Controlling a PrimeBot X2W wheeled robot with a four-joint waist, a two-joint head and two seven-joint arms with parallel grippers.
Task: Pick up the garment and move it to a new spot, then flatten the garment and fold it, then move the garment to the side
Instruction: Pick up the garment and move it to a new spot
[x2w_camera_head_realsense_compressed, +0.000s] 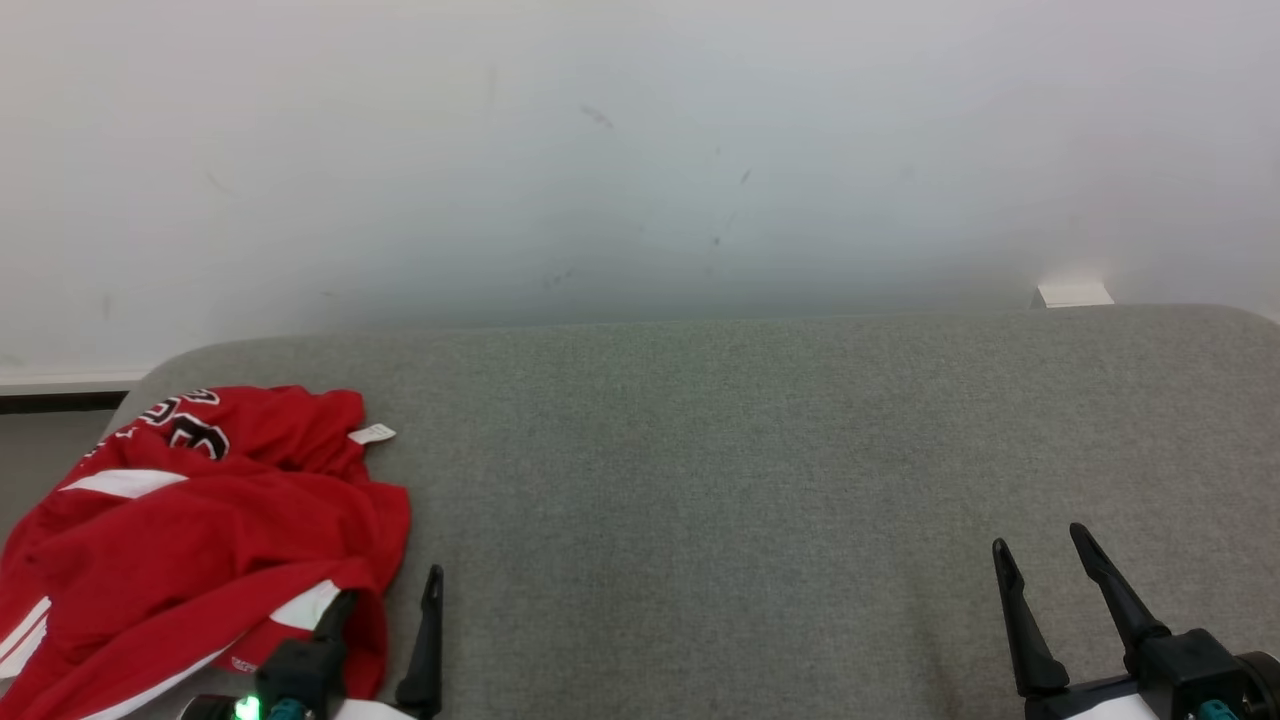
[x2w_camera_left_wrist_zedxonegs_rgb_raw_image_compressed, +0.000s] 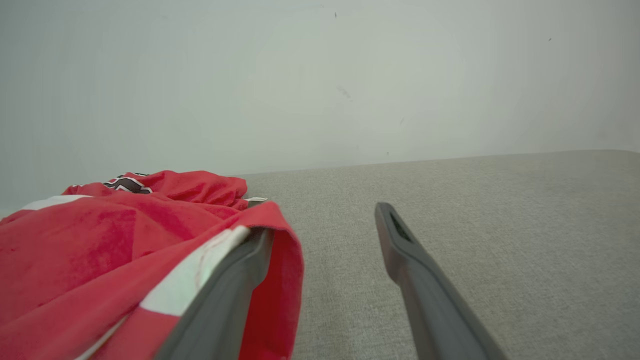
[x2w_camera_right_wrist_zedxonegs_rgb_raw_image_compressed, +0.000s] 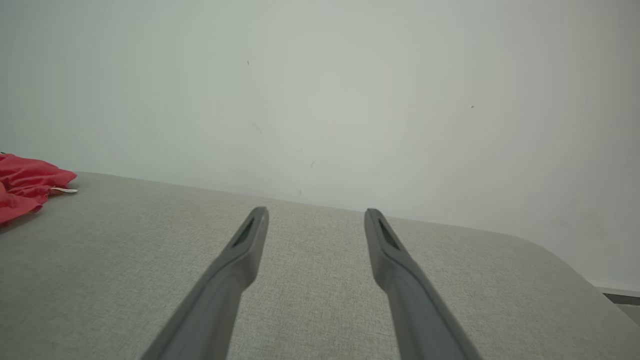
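- Currently the left gripper stands spread wide, holding nothing. The red garment lies crumpled against its outer finger, with one fold reaching just inside the gap.
- Judgement: the jaws are set astride the near hem so that closing would pinch it. The pick-up has not begun.
- The right gripper is equally wide and empty, with the garment well off to its left, probably parked until flattening.
- The grey cushion ahead of both grippers is bare, a likely new spot.
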